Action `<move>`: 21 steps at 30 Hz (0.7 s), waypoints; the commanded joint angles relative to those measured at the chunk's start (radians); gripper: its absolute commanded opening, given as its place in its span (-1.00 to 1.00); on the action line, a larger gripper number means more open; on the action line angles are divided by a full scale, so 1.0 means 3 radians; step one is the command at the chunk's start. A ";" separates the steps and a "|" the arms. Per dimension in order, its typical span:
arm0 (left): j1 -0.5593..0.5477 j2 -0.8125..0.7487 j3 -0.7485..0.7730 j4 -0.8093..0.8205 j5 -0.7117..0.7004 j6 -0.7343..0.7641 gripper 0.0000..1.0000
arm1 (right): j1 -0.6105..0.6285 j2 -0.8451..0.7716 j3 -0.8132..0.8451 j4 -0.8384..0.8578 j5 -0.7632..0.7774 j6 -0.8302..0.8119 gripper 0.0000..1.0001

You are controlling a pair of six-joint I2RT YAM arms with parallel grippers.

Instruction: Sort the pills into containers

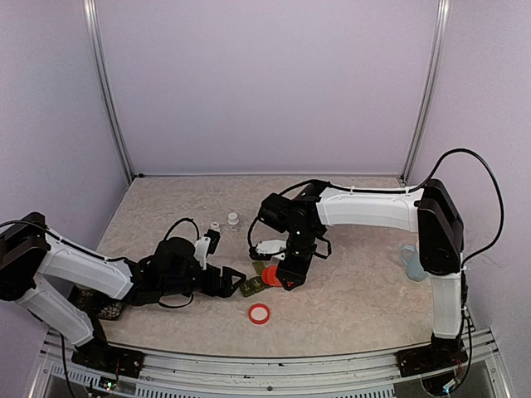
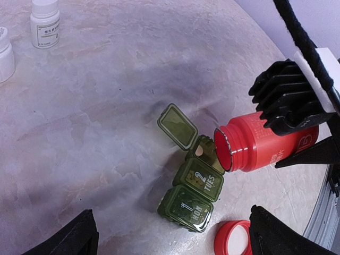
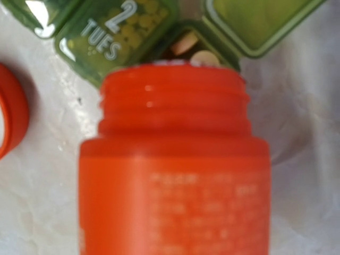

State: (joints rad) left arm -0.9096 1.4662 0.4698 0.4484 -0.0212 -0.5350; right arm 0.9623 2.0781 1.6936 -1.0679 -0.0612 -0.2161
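1. Saw the left arm stretched low from the left side across the table [image 1: 357, 303], with the left gripper [image 1: 232, 282] near the surface and pointed at the containers [image 2: 194, 186].
2. Found its jaws spread wide with nothing between them. Saw both fingers [image 2: 79, 236] clear of the containers, which lay just ahead of the gap.
3. Saw the right arm folded in from the right, forearm running leftward and wrist turned down, with the right gripper [image 1: 284, 272] just above the containers.
4. Found those jaws clamped on the body of a red bottle [image 2: 265, 146], uncapped and tipped nearly onto its side, its mouth over the end compartment.
5. Located the containers at the front middle of the table, between the two grippers. Read MON and TUES on two shut lids and saw the third lid [image 2: 178, 126] swung open, with pale tablets [image 3: 194, 50] inside.
6. Spotted a red cap [image 2: 234, 241] on the table just beside the MON end, white lining up.
7. Noted a white bottle [image 2: 45, 21] and a second white bottle [image 2: 4, 53] farther back, well apart from the containers, and a pale blue mug [image 1: 411, 261] by the right arm's upright link.
8. Could not see the right fingers from the right wrist, as the bottle filled that view.
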 commanded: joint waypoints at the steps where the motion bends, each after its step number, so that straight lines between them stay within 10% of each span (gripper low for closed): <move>1: 0.0015 -0.0005 0.0018 0.0044 0.0034 0.0003 0.92 | 0.0040 0.0050 0.0131 -0.0056 0.0078 0.0014 -0.39; 21: 0.0015 0.0060 0.0047 0.0049 0.0051 -0.0004 0.93 | 0.0114 0.0119 0.0126 -0.0139 0.0380 0.0037 -0.37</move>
State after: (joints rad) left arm -0.9096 1.4677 0.4702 0.4480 -0.0124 -0.5350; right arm 0.9836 2.0945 1.7180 -1.0901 0.0193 -0.2153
